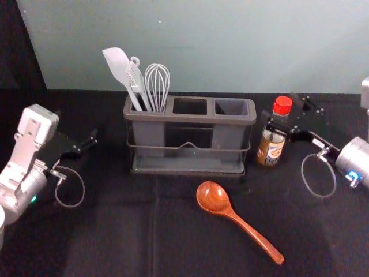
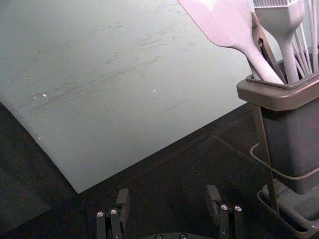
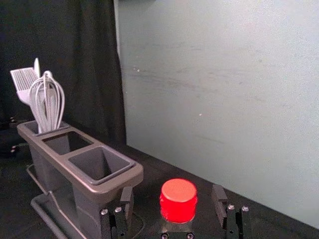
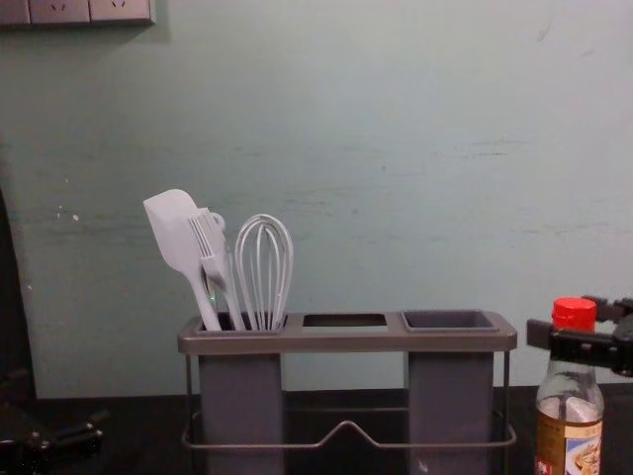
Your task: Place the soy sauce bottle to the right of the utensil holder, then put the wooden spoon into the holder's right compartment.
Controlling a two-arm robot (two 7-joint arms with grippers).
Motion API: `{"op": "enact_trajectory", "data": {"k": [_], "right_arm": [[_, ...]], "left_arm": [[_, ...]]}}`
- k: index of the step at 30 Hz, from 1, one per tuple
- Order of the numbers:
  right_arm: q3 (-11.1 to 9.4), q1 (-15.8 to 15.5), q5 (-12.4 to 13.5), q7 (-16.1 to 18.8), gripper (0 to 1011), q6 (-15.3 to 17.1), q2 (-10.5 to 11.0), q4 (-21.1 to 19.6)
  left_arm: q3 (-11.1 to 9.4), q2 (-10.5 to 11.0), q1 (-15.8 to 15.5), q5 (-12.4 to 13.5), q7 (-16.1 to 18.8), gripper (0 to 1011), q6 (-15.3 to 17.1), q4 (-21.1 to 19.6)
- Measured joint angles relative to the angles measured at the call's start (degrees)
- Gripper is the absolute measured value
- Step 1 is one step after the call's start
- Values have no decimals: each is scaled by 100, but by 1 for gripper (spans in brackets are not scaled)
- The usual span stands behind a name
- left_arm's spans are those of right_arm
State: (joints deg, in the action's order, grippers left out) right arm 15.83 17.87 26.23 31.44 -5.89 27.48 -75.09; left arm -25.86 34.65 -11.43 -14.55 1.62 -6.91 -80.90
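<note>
While the wooden spoon [image 1: 242, 222] lies nearest on the black cloth [image 1: 115, 231], the soy sauce bottle [image 1: 271, 149] stands upright beyond, near the utensil holder's [image 1: 190, 119] right end. The right gripper [image 1: 282, 111] has its fingers spread either side of the bottle's neck. The left gripper [image 1: 85, 145], fingers apart, is parked left of the holder. Pale utensils [image 1: 138, 86] occupy its left compartment.

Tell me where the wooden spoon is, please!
In the head view, the wooden spoon lies on the black cloth in front of the utensil holder, a bit right of the middle. Its round end is nearest the holder.
</note>
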Motion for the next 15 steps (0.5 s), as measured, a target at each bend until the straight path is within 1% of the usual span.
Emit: {"op": "enact_trajectory", "data": {"k": [4,6,9,13,14,15], "right_arm": [[-101,-138,-39,-175,1002,1,74,-254],[-198,-242,-18,-258,1002,16,125,-452],[-364,-423,55,-326,1002,65,236,-839],[-481,-573,138,-335,1000,112,334,-1155],[-541,-647,199,-329,1000,150,390,-1322],[-566,-683,229,-328,1002,169,418,-1404]], "left_arm": [[0,0,0,0,0,1005,0,0],[-1,0,0,0,0,1005,0,0],[0,0,0,0,0,1005,0,0],[0,0,0,0,0,1005,0,0],[0,0,0,0,0,1005,0,0],[0,0,0,0,0,1005,0,0]]}}
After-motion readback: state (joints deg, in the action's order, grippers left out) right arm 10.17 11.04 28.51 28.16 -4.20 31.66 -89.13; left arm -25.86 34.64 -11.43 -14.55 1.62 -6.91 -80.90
